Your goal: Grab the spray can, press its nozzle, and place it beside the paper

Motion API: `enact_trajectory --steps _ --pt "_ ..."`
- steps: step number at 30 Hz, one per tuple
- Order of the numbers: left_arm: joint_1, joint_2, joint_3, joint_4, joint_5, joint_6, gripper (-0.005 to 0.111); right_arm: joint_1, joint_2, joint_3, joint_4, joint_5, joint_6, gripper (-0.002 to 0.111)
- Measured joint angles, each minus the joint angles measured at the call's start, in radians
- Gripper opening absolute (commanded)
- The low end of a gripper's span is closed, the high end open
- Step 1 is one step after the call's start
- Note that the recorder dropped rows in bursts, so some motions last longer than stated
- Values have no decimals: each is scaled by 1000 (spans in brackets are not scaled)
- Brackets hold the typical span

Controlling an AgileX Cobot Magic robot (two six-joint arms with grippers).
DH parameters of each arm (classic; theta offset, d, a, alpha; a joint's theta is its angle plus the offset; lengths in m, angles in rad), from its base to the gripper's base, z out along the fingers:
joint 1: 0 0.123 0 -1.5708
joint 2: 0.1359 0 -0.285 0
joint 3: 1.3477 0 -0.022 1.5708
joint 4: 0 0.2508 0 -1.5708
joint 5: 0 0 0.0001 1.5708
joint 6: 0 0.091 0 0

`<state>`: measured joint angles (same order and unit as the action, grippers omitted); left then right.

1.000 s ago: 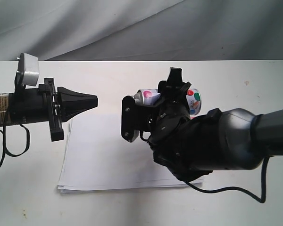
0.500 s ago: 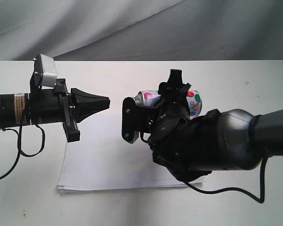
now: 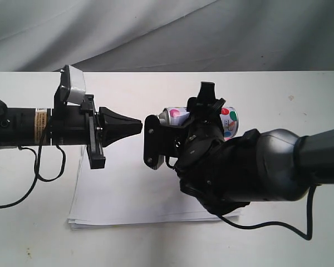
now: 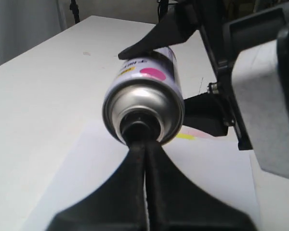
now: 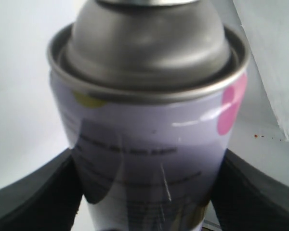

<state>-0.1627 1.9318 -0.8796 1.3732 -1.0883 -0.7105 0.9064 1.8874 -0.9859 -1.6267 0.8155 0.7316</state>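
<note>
The spray can (image 3: 228, 119) lies level above the table, and my right gripper (image 3: 205, 108) is shut on its body. In the right wrist view the black fingers (image 5: 33, 192) press both sides of the labelled can (image 5: 149, 144). Its silver domed top (image 3: 163, 115) faces left. My left gripper (image 3: 138, 127) is shut and its pointed tip (image 4: 144, 147) sits right at the black nozzle (image 4: 138, 129); I cannot tell whether they touch. The white paper (image 3: 128, 189) lies on the table under both arms, with yellow and pink tabs (image 4: 185, 136) at its edge.
The right arm's black wrist bracket (image 3: 151, 139) hangs just below the can's top, close to the left tip. A black cable (image 3: 267, 225) trails off the paper's right corner. Another cable (image 3: 44, 172) loops under the left arm. Grey cloth (image 3: 156, 33) backs the white table (image 3: 300, 100).
My left arm has moved to the right, bringing its shut tip up to the can's nozzle. The right arm and the can have stayed still.
</note>
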Motion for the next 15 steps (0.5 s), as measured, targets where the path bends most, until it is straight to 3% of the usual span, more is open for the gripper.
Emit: enact_trajectory --steps 15 --pt "0 20 -24 -21 0 39 0 0 0 0 0 0 0 0"
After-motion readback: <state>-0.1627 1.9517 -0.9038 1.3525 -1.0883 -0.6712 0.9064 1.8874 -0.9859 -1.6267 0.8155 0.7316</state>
